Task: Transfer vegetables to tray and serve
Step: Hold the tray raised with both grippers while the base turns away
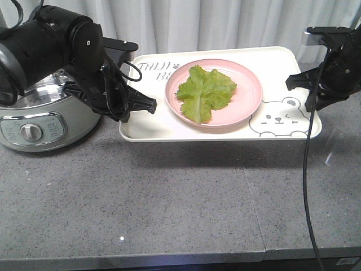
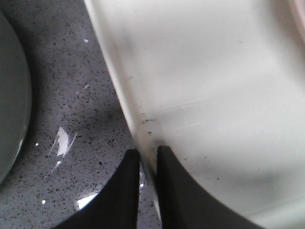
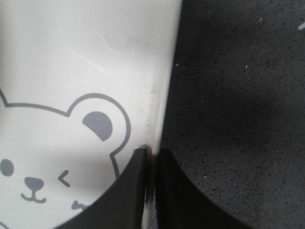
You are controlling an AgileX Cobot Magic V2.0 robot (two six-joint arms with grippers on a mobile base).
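At the desk's (image 1: 169, 197) left edge I see a cooker (image 1: 39, 124). My left tool (image 2: 148, 152) pinches the left rim of the cream tray (image 1: 152, 127) with its grey bear drawing. The crinkly bright green lettuce leaf (image 1: 204, 93), with a pale rib, lies on a pink plate (image 1: 248, 104) on the tray. My right tool (image 3: 152, 151) pinches the right rim.

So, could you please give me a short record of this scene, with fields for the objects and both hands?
tray: cream, bear print, seems raised above the counter, shadow beneath
left hand: shut on the tray's left rim
right hand: shut on the tray's right rim
lettuce leaf: on the pink plate, which sits on the tray
cooker: on the counter, left of the tray
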